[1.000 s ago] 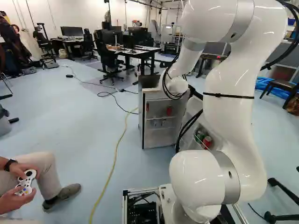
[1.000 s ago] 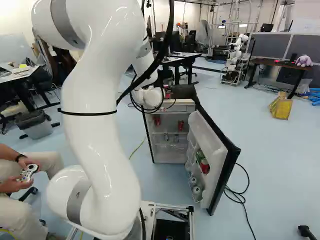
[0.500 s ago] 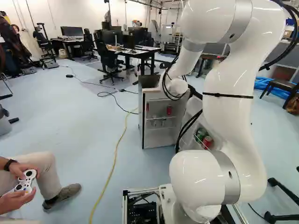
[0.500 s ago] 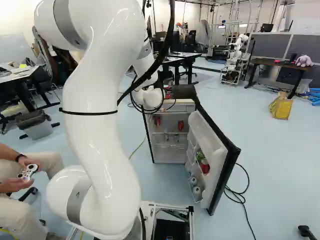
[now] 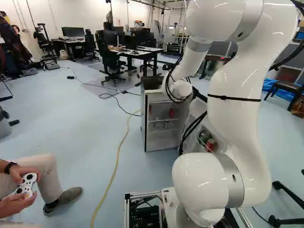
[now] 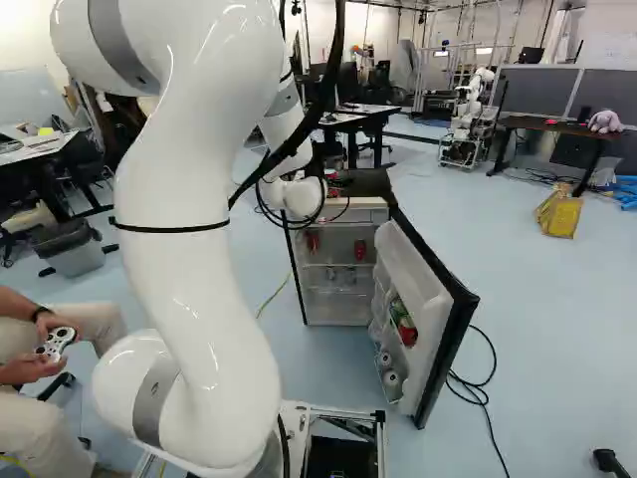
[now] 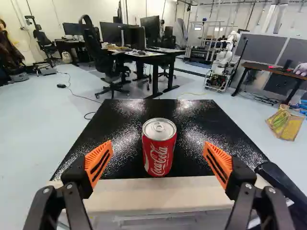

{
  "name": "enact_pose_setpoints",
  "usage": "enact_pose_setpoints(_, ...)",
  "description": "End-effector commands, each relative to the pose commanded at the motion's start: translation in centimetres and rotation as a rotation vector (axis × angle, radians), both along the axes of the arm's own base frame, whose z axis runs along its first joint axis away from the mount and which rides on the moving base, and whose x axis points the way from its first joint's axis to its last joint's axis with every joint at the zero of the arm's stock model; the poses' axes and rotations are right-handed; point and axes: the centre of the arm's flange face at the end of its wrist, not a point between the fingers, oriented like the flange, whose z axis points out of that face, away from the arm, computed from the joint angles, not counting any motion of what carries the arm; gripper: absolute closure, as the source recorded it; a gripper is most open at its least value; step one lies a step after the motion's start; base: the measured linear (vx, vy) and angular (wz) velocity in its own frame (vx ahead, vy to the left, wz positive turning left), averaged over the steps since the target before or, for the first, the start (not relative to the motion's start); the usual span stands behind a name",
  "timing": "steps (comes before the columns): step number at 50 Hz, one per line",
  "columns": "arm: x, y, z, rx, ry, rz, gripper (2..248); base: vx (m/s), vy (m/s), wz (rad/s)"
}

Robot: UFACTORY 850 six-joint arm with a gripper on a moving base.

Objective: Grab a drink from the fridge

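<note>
In the wrist view my gripper is open, with one orange pad to each side of a red and silver drink can. The can stands upright on the black top of the fridge, close to its pale front edge, with a gap to either finger. In the right base view the open fridge holds red cans on a shelf, and its door carries a red and green can. The arm's white wrist hides most of the gripper in both base views.
The fridge door swings out to the right, and a black cable lies beside it. A yellow cable crosses the floor left of the fridge. Desks and chairs stand beyond it, with another robot further back.
The upper part of my arm has shifted slightly, to the right in the left base view and to the left in the right base view. The base and fridge have stayed put.
</note>
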Motion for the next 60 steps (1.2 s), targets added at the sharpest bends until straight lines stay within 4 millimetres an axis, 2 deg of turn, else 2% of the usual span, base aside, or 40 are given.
enact_pose_setpoints(16,-3.2,0.2,0.4,0.002,0.015,-0.004,3,0.0,0.0,0.0)
enact_pose_setpoints(27,-5.5,-0.3,1.5,0.001,0.005,-0.021,3,0.0,0.0,0.0)
enact_pose_setpoints(60,-10.2,-4.7,3.9,0.032,0.075,-0.182,3,0.0,0.0,0.0)
